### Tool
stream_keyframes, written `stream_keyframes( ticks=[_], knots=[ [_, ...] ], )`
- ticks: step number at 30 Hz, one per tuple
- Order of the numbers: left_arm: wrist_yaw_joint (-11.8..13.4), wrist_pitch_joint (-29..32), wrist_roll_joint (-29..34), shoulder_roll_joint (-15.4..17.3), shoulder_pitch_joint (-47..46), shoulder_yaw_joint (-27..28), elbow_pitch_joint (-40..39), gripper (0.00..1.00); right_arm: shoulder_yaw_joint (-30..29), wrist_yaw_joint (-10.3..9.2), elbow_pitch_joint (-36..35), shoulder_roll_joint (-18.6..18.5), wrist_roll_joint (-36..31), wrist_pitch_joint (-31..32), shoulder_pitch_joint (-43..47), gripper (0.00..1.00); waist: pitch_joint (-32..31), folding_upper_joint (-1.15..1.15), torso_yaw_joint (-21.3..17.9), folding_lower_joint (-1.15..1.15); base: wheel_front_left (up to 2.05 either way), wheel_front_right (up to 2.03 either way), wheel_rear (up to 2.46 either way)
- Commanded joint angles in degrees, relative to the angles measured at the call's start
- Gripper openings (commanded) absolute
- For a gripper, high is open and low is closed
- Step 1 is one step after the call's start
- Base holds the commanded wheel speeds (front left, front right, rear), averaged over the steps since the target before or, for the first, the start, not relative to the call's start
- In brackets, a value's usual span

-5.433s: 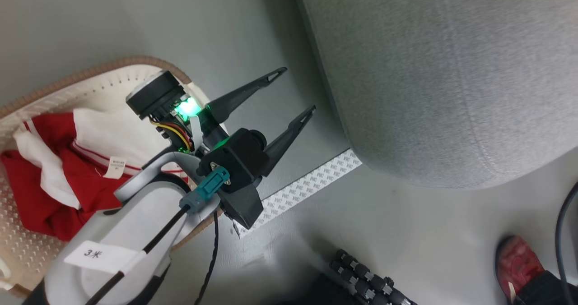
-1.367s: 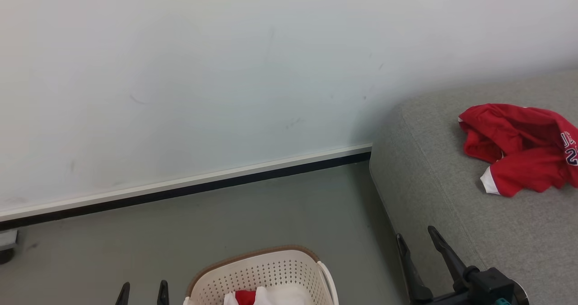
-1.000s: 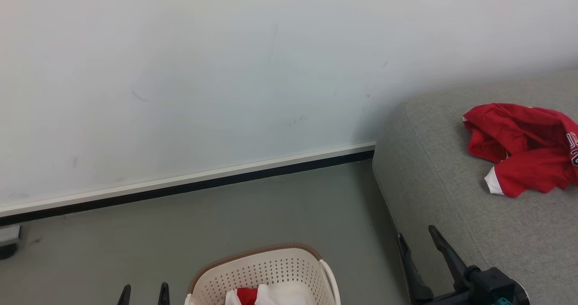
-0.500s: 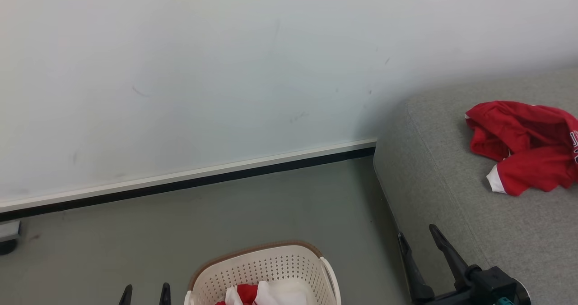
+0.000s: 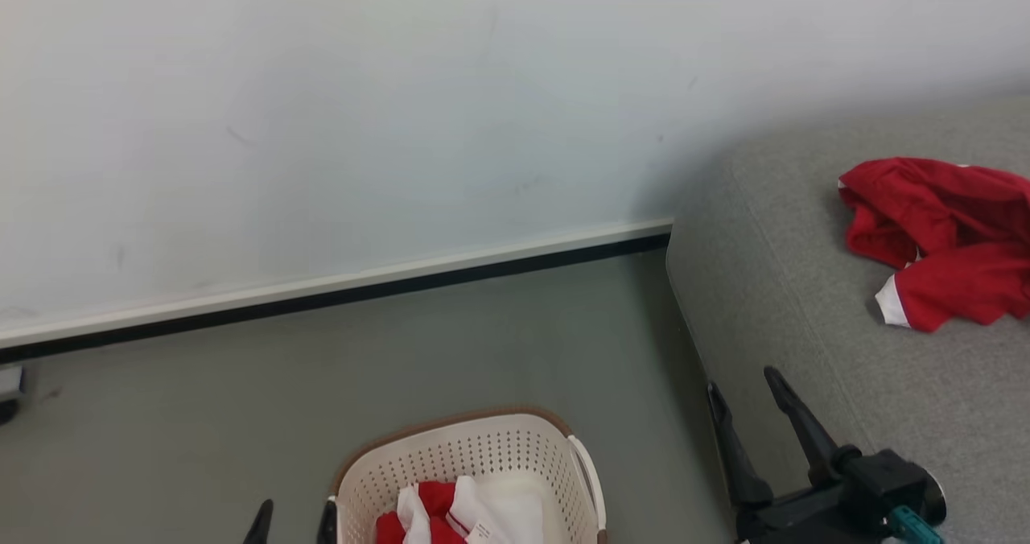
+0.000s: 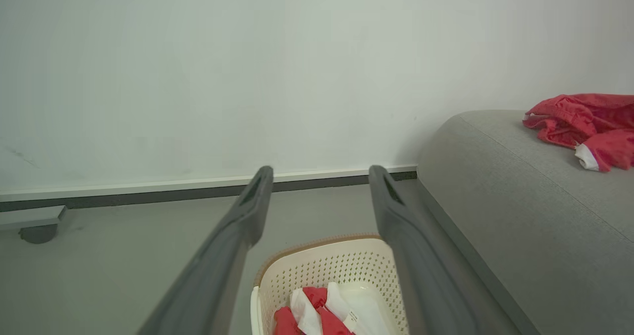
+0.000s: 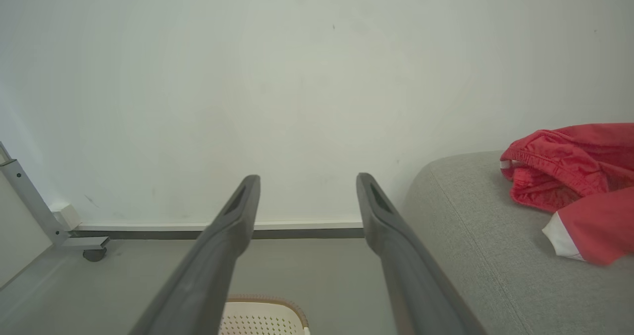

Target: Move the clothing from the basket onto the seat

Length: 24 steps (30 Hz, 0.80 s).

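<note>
Judging from how things lie, the task sits between transfers: one red garment lies on the grey sofa seat at the right, well apart from the cream laundry basket on the floor, where red and white clothing lies heaped; the left gripper hovers just left of the basket, the right gripper beside the seat's left edge, both spread wide and empty; next, one must dip into the basket and pinch a fold.
</note>
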Motion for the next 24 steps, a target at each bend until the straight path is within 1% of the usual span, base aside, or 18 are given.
stream_keyframes(
  ticks=[1, 7, 12, 15, 19, 24],
  knots=[
    [-0.75, -0.27, 0.20, 0.00, -1.53, -0.39, 1.29, 1.00, 0.42, -0.01, -0.61, -0.44, -0.01, -0.11, -1.07, 1.00, 2.33, 0.00, -0.41, 0.00, 0.00, 0.00, 0.00],
    [-3.37, -0.27, 2.56, 1.01, -8.83, -2.52, 8.03, 1.00, -0.21, -0.01, -3.22, -1.14, -0.04, -0.10, -5.62, 1.00, 9.48, 0.00, -1.27, 0.00, 0.00, 0.00, 0.00],
    [-5.27, -0.26, 3.96, 2.25, -15.47, -5.38, 16.15, 1.00, -0.35, -0.01, -4.78, -1.33, -0.30, -0.10, -10.98, 1.00, 16.08, 0.00, -2.40, 0.00, 0.00, 0.00, 0.00],
    [-5.83, -0.27, 4.24, 3.03, -18.21, -6.44, 20.21, 1.00, 0.02, -0.01, -5.60, -1.03, -0.36, -0.11, -13.01, 1.00, 18.52, 0.00, -2.97, 0.00, 0.00, 0.00, 0.00],
    [-6.33, -0.27, 5.23, 4.30, -24.28, -9.21, 28.01, 1.00, 0.60, -0.01, -7.02, -0.43, -0.48, -0.10, -16.95, 1.00, 23.18, 0.00, -3.91, 0.00, 0.00, 0.00, 0.00],
    [-6.71, -0.27, 6.63, 5.46, -32.46, -13.08, 35.39, 1.00, 1.11, -0.01, -9.72, -0.08, 0.35, -0.10, -20.85, 1.00, 28.72, 0.00, -4.69, 0.00, 0.00, 0.00, 0.00]
  ],
)
